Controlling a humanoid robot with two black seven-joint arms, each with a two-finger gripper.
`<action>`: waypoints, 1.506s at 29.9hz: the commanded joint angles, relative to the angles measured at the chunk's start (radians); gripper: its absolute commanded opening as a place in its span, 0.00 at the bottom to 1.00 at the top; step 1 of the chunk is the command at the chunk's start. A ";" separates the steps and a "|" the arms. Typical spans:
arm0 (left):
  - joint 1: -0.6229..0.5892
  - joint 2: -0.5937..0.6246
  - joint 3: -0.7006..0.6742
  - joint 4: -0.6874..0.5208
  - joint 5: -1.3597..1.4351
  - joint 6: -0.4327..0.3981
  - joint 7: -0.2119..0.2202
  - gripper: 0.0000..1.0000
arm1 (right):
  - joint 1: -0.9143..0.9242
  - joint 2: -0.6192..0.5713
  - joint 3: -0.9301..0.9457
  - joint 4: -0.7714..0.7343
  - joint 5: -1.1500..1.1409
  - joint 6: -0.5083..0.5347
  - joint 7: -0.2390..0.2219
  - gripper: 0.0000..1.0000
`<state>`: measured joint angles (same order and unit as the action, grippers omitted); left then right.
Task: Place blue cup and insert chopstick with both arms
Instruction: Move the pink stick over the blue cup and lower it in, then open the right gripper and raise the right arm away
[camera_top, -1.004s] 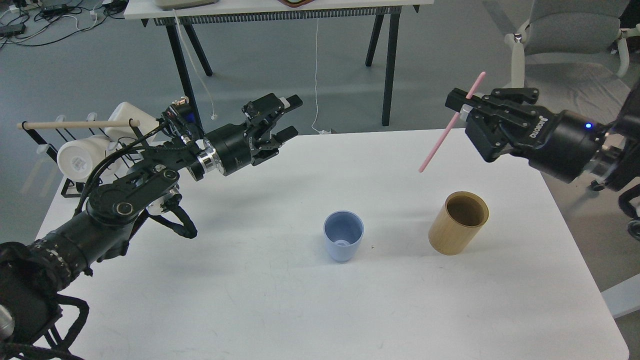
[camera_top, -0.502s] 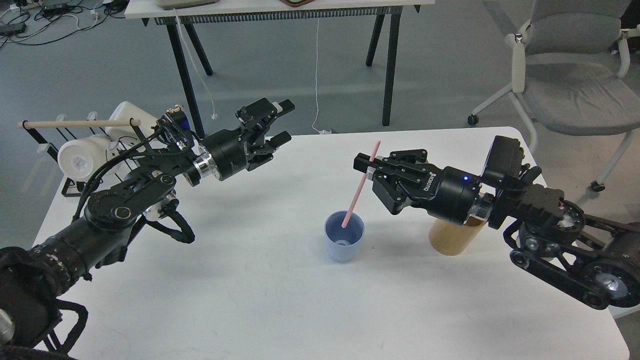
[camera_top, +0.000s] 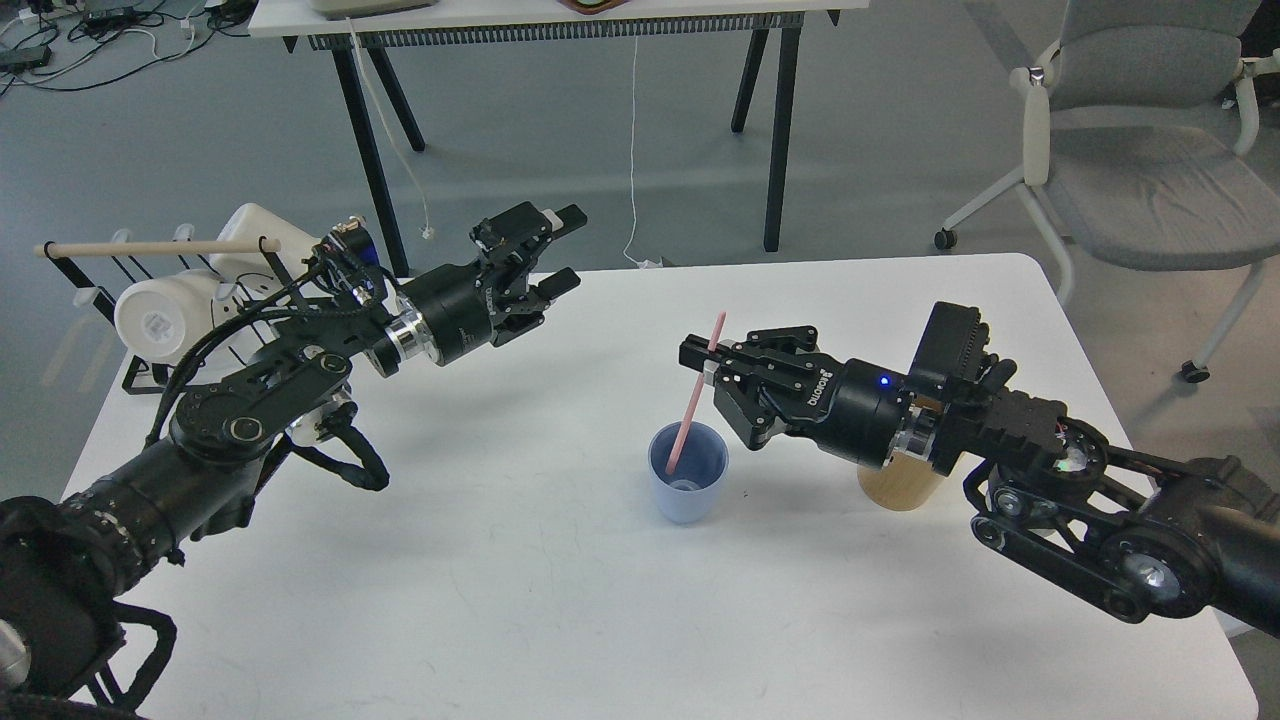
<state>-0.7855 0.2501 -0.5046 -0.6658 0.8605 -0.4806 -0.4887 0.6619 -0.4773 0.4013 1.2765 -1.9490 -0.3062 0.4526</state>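
Observation:
The blue cup (camera_top: 688, 484) stands upright near the middle of the white table (camera_top: 560, 600). My right gripper (camera_top: 702, 363) is shut on a pink chopstick (camera_top: 692, 405) just above the cup's right rim. The chopstick tilts, and its lower end is inside the cup. My left gripper (camera_top: 562, 248) is open and empty, held above the table's far left part, well away from the cup.
A bamboo cylinder holder (camera_top: 900, 488) stands right of the cup, mostly hidden behind my right arm. A rack with white cups (camera_top: 165, 310) and a wooden rod sits at the far left. A grey chair (camera_top: 1140, 160) and a second table stand beyond.
My right gripper has swung from high at the right down and left to the blue cup, bringing the pink chopstick's tip into it. The left gripper drew back slightly.

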 joint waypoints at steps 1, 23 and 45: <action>0.000 0.000 0.000 0.000 0.000 -0.001 0.000 0.92 | -0.002 0.005 -0.002 -0.009 0.001 -0.002 0.000 0.18; -0.001 0.000 -0.002 -0.002 -0.001 -0.003 0.000 0.92 | -0.008 -0.015 0.145 0.041 0.201 -0.039 -0.006 0.99; -0.004 0.008 -0.066 -0.015 -0.126 -0.008 0.000 0.94 | -0.064 -0.093 0.421 -0.140 1.559 0.795 0.036 0.99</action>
<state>-0.7899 0.2566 -0.5698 -0.6809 0.7365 -0.4888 -0.4887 0.6005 -0.5796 0.8197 1.2271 -0.4786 0.3267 0.4867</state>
